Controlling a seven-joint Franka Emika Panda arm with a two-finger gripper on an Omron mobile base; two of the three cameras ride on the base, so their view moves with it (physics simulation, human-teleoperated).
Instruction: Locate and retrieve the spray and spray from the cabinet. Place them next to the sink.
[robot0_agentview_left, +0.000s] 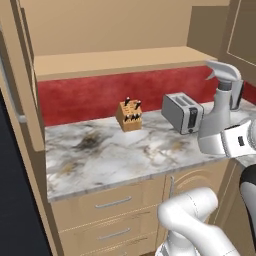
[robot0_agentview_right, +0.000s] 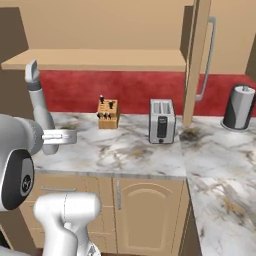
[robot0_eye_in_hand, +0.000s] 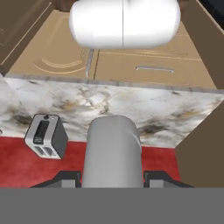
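Pale-grey plastic trigger spray bottle (robot0_agentview_left: 218, 117) sits upright in the jaws, clamped round its body, held above the marbled worktop (robot0_agentview_left: 105, 155), probably to clear the silver toaster (robot0_agentview_left: 182, 113).

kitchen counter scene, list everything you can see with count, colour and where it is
spray bottle: one, pale grey, trigger head, held upright above the counter
knife block: one, tan wood, back of the counter by the red wall
toaster: one, silver, right of the knife block
cylinder roll: one, grey and black, far right of the counter
counter: one, grey-veined marble
drawers: tan, metal handles, under the counter
shelf: one, tan, above the red wall
gripper: one, shut on the spray bottle
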